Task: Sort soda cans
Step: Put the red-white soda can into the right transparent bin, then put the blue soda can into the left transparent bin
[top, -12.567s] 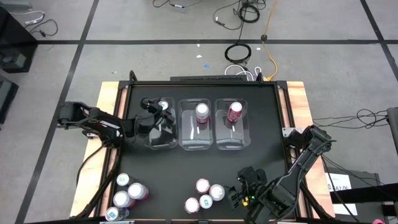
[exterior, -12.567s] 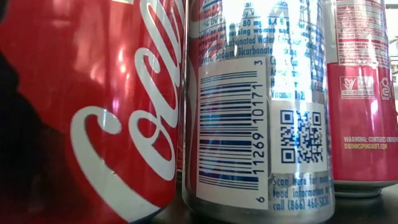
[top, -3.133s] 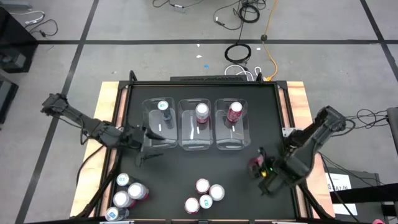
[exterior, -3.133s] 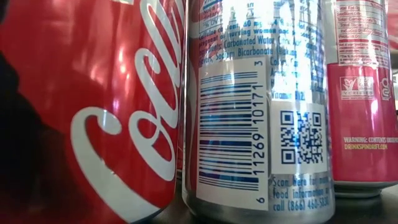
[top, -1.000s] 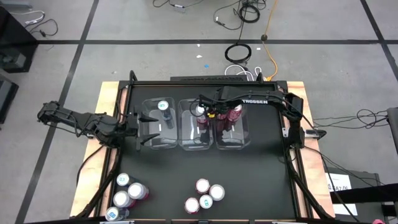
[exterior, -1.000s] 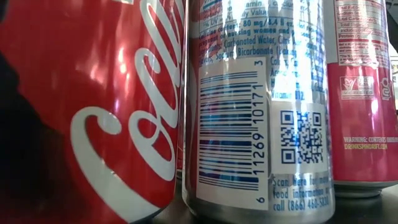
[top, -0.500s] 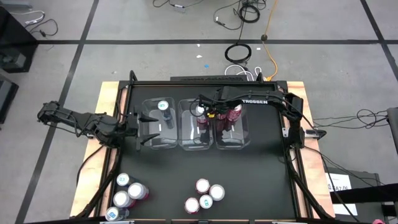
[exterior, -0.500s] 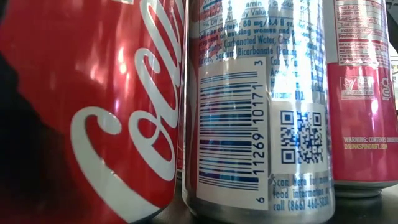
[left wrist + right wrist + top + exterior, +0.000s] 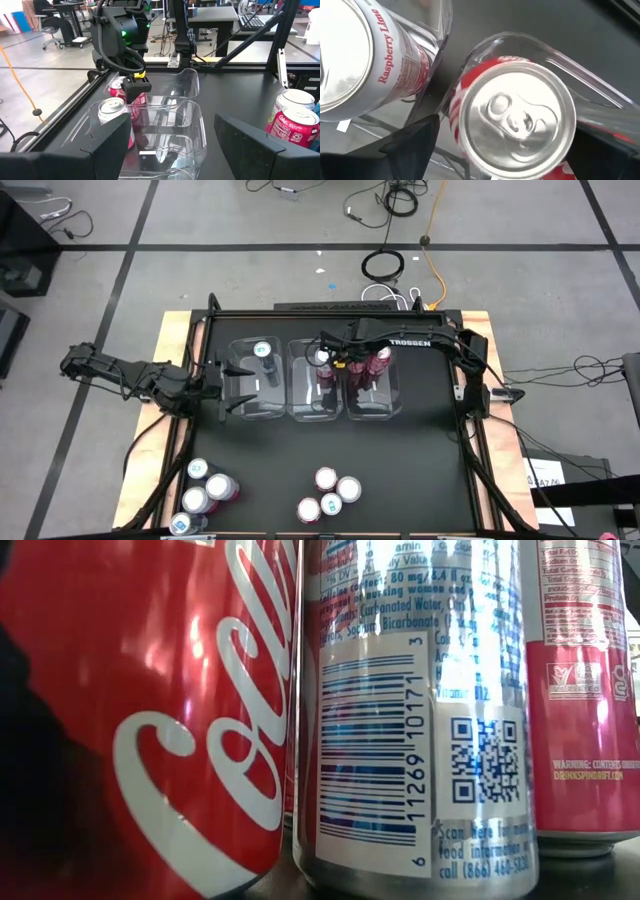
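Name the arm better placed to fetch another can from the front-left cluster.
Left, probably. The left claw hangs open beside the left bin, nearer that cluster; the right claw is over the bins.

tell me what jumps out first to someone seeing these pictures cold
The right arm stretches across the far side of the table, its gripper hanging over the three clear bins, directly above a red can in the right-hand bin. The left gripper waits open beside the left-hand bin. Two clusters of unsorted cans stand along the near edge, so close to the low camera that they fill its picture.
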